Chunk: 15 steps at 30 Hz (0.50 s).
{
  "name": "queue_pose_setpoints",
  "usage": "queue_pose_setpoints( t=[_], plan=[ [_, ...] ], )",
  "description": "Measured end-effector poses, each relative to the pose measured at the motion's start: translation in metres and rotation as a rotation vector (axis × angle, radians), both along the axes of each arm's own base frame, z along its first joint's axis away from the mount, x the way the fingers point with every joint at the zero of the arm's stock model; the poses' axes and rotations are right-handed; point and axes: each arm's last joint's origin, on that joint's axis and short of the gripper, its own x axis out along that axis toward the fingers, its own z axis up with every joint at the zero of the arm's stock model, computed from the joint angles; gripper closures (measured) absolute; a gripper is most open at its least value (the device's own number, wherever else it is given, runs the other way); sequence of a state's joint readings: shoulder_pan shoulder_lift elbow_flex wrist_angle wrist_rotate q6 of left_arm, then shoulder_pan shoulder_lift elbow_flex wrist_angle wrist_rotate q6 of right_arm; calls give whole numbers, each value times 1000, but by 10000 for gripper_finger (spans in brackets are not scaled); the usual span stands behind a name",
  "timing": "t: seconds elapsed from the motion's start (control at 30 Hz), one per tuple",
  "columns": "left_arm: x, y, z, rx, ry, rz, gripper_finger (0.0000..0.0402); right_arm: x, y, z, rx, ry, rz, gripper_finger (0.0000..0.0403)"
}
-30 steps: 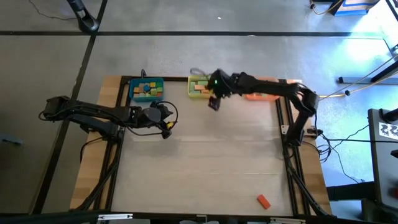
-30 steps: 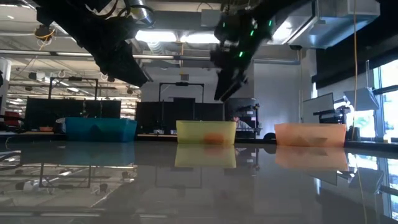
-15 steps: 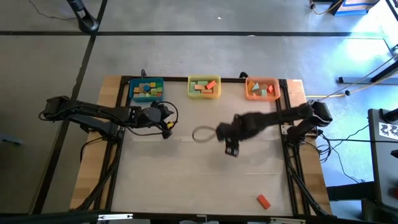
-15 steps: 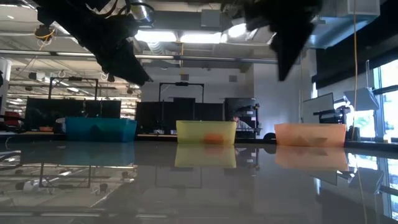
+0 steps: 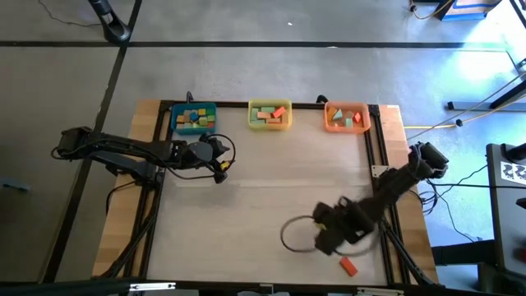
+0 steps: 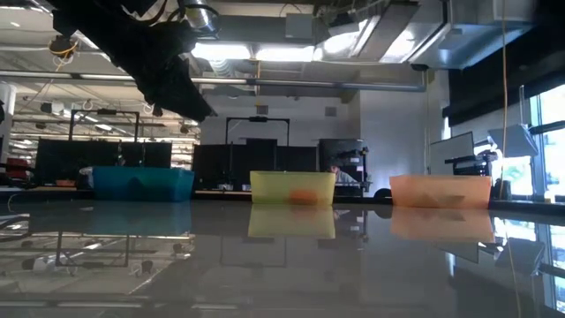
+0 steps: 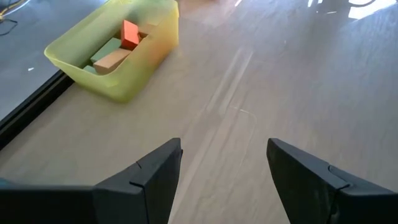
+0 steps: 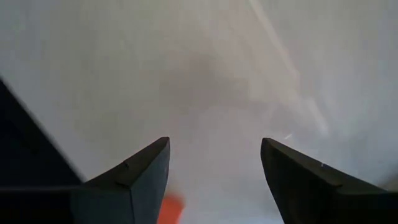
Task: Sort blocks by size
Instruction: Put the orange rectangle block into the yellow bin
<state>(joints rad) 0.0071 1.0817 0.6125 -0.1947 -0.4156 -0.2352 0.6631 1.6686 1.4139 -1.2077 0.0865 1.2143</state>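
Near the table's front right corner, I am hovering my right gripper with its jaws standing open and holding nothing. The lone orange block is lying just beside it, toward the front edge and a little to the right, its long axis running slantwise across the table. This arm is far nearer to it than my left gripper, which is waiting open and empty, well apart, near the blue bin. The other blocks are sitting in that bin, the yellow bin and the orange bin along the far edge. My right wrist view is catching the orange block between my own fingers, low at the frame's edge; the low view is showing only the bins and my left arm, not the block or my right gripper.
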Motion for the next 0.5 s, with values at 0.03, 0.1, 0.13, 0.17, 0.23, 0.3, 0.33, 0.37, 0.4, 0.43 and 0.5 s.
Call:
queue_pose_setpoints(
  t=[0.03,0.1,0.13,0.17,0.23,0.3,0.33,0.37,0.4,0.43,0.5],
  plan=[
    [0,0,0,-1,-1,0,176,-6,8,-2,17,6,-37,155],
    [0,0,0,-1,-1,0,176,-20,23,-9,51,32,-112,155],
    [0,0,0,0,-1,0,176,-28,30,-12,75,49,-145,155],
    [0,0,0,0,-1,0,176,-35,39,-15,100,63,-168,155],
    [0,0,0,0,-1,0,176,-49,52,-22,141,87,-220,155],
    [0,0,0,0,-1,0,176,-61,63,-30,175,97,-253,155],
    [0,0,0,0,-1,0,176,-66,68,-34,195,91,-260,155],
    [0,0,0,0,-1,0,176,-70,72,-39,212,82,-266,155],
    [0,0,0,0,-1,0,176,-72,75,-45,222,76,-270,155],
    [0,0,0,0,-1,0,176,-74,77,-52,227,79,-272,155],
    [0,0,0,0,1,0,176,-75,80,-67,220,101,-273,155]
  ],
)
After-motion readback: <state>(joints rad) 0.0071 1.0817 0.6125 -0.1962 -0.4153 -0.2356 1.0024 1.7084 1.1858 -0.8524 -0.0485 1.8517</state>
